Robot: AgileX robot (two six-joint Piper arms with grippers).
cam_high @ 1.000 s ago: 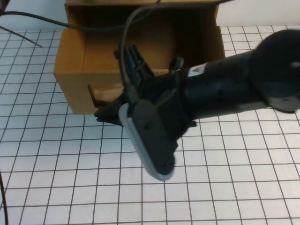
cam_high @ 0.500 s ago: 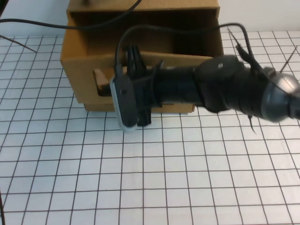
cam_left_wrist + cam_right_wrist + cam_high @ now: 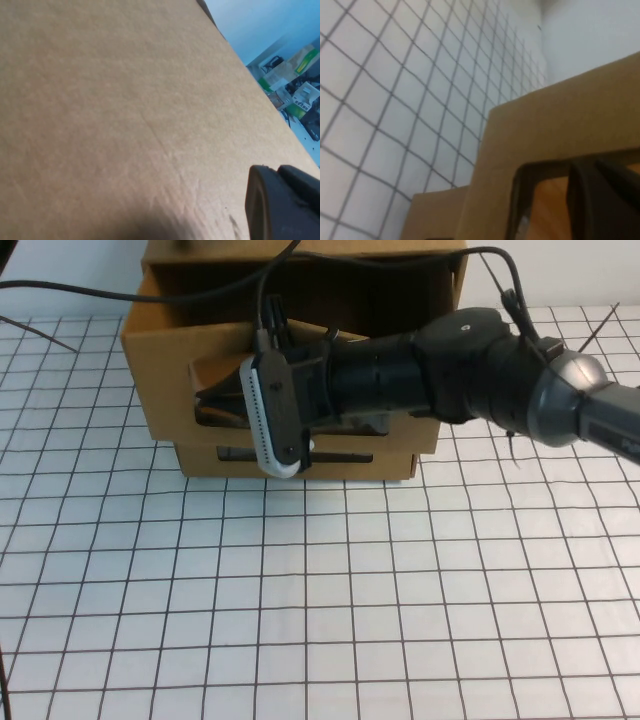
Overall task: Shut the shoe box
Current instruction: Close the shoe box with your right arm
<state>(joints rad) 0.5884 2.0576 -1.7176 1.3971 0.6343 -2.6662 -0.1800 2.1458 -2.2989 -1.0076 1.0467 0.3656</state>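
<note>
The shoe box point(image 3: 160, 360) is brown cardboard and stands at the back of the gridded table. Its front panel, with a rectangular window point(image 3: 215, 405), stands a little ahead of the box body, and a dark strip of the inside shows behind its top edge. My right arm reaches in from the right across the front, and my right gripper point(image 3: 228, 400) lies against the window. In the right wrist view my right gripper point(image 3: 602, 200) sits at the window's cut-out edge point(image 3: 520, 175). My left gripper point(image 3: 285, 205) is close against plain cardboard point(image 3: 125, 110); its arm does not show in the high view.
Below the front panel a lower cardboard strip point(image 3: 390, 462) with a dark slot and a small white tab point(image 3: 310, 445) shows. Black cables point(image 3: 80, 288) run over the box's top and left side. White gridded table point(image 3: 320, 590) stretches in front of the box.
My right arm has swung from in front of the box up against its front. The front panel has moved back toward the box body, and less of the inside shows.
</note>
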